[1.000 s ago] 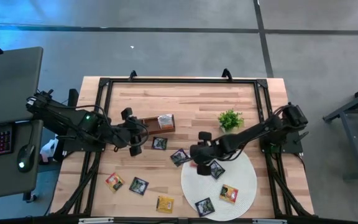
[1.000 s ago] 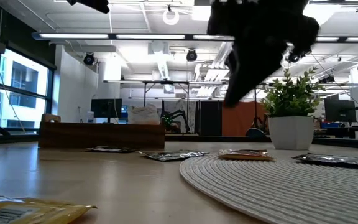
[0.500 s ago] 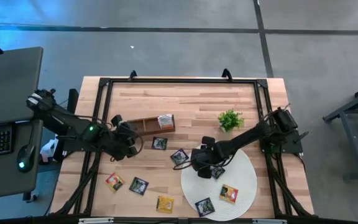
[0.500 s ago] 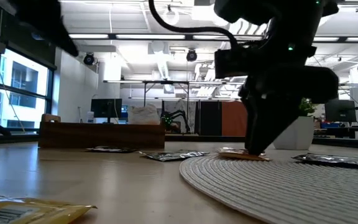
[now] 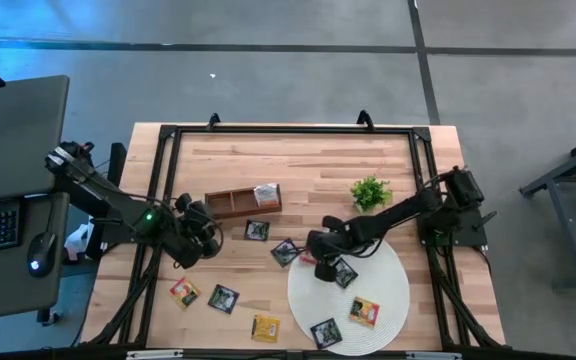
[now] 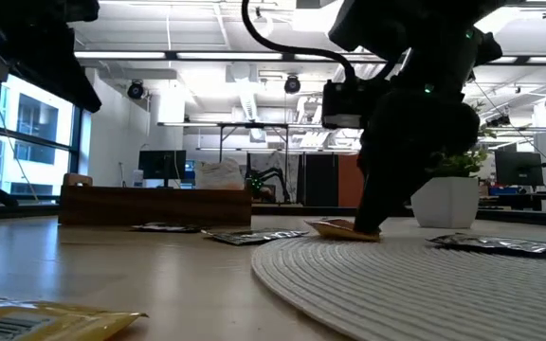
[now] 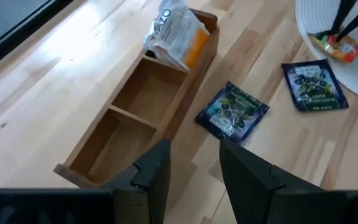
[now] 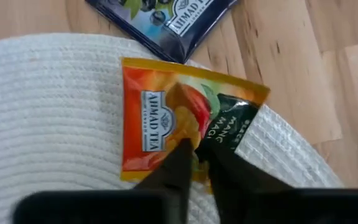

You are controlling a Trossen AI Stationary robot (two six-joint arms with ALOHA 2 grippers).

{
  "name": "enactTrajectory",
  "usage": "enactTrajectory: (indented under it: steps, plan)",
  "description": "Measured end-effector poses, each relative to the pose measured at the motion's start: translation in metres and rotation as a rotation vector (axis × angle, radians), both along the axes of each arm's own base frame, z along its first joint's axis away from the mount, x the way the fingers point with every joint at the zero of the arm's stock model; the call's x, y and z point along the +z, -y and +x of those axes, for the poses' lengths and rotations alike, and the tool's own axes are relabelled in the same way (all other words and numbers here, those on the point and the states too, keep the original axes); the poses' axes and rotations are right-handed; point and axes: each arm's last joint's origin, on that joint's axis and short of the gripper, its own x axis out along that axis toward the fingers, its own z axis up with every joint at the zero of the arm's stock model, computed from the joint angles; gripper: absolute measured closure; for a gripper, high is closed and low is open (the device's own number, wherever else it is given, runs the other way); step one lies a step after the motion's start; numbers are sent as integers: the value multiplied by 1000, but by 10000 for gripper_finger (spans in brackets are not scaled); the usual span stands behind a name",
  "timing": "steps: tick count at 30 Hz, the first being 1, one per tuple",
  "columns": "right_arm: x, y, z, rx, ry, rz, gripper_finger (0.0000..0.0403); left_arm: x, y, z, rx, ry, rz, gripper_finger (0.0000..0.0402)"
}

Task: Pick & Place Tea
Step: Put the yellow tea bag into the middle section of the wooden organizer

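Right gripper (image 8: 194, 163) apparently pinches the orange-red foil tea packet (image 8: 166, 127) at the round white woven mat's (image 8: 48, 112) ten-o'clock edge, ready to lift.

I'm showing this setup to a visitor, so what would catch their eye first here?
Probably the right gripper, down at the ten-o'clock edge of the round white mat, pinching an orange tea packet. Then the other tea packets scattered over the wooden table, and the wooden tray in front of the left gripper, with one white-and-orange packet in its end compartment.
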Motion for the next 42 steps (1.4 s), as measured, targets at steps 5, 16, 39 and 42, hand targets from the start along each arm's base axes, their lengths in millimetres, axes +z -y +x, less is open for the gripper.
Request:
enactTrajectory:
  steps: [5, 16, 39, 42]
  plan:
    - [24, -5, 9, 81, 61, -98, 381, 0, 0, 1, 1, 10, -5, 267]
    - [88, 1, 81, 361, 579, -867, 389, 1, 1, 2, -1, 25, 14, 267]
    - [32, 106, 197, 508, 141, -948, 381, 2, 0, 3, 5, 45, 37, 267]
    - [35, 110, 196, 502, 137, -948, 358, 2, 0, 3, 2, 42, 36, 267]
